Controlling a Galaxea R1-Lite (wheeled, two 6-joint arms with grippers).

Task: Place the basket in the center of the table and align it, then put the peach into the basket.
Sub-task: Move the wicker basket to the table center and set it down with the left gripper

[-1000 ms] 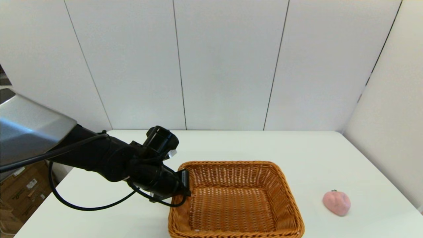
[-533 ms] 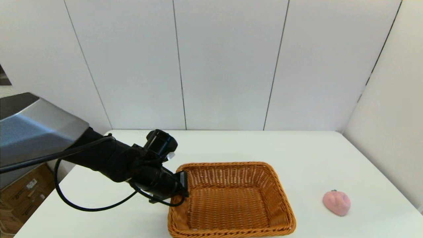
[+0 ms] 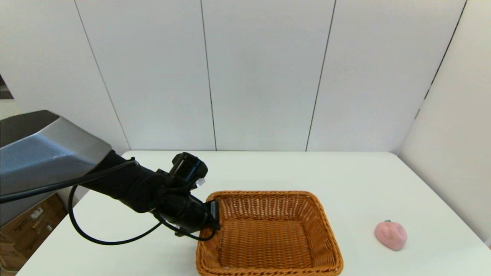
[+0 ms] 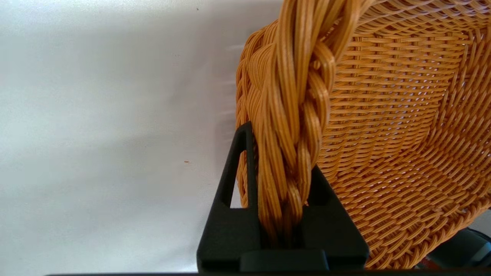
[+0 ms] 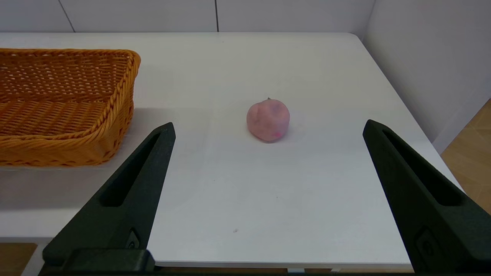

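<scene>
The orange-brown wicker basket (image 3: 268, 234) sits on the white table (image 3: 345, 180) near its front edge, a little left of the middle. My left gripper (image 3: 213, 215) is shut on the basket's braided rim (image 4: 295, 126) at its left side, one finger outside the wall and one inside. The pale pink peach (image 3: 390, 235) lies on the table to the right of the basket, apart from it. My right gripper (image 5: 268, 130) is open and hangs back at the table's front edge, with the peach (image 5: 267, 120) ahead of its fingers and the basket (image 5: 65, 103) off to one side.
White wall panels stand behind the table and along its right side. Cardboard boxes (image 3: 27, 222) sit on the floor beyond the table's left edge. A black cable (image 3: 103, 239) loops under my left arm.
The basket, held by my left gripper, has slid and turned slightly so its sides run squarer to the table; its right front corner pulled in to the left. The peach stayed put.
</scene>
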